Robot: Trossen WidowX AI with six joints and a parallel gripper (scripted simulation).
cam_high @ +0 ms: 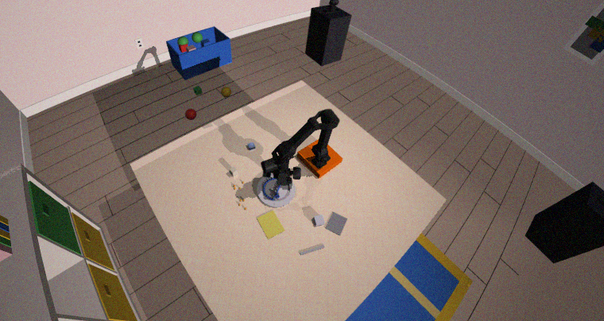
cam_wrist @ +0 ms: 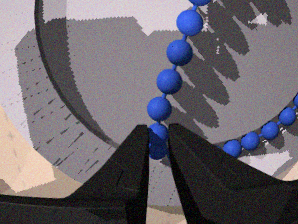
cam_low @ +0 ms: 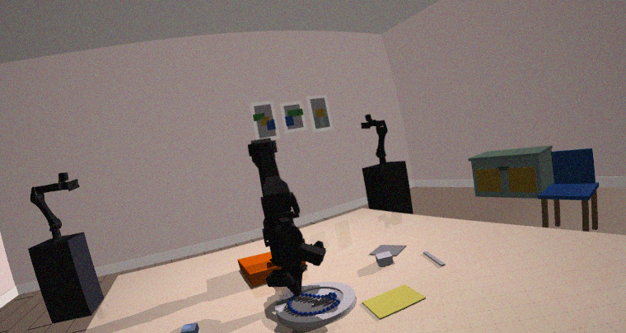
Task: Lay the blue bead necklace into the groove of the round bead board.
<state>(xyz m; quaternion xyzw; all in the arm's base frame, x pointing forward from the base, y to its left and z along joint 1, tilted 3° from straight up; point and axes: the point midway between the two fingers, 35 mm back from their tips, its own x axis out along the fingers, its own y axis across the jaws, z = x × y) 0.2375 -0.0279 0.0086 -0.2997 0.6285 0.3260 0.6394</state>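
- The round bead board (cam_high: 276, 203) (cam_low: 349, 297) (cam_wrist: 100, 75) lies flat on the pale mat (cam_high: 219, 251) (cam_low: 503, 278), with the black gripper (cam_high: 276, 186) (cam_low: 298, 293) (cam_wrist: 157, 133) pointing down at it.
- The gripper is closed on the blue bead necklace (cam_high: 264, 187) (cam_low: 308, 314) (cam_wrist: 169, 81), pinching beads between its fingertips, low over the board's rim area.
- From that pinch, one strand leads away over the board's middle; another run of beads curves off beside the fingers.
- The whole visible necklace lies within the board's outline, as a loop; whether its beads sit down in the groove cannot be told.
- The yellow sheet (cam_high: 270, 224) (cam_low: 394, 302) lies flat just beside the board, apart from it.
- Farther from the board than that sheet are the pale gray bar (cam_high: 311, 249) (cam_low: 433, 258) and the flat gray square (cam_high: 336, 223) (cam_low: 391, 249), with a light gray cube (cam_high: 318, 220) (cam_low: 384, 258) beside the square.
- The orange base plate (cam_high: 336, 160) (cam_low: 251, 273) is near the board, apart from it.
- A small blue block (cam_high: 250, 145) (cam_low: 189, 328) lies well apart from the board.
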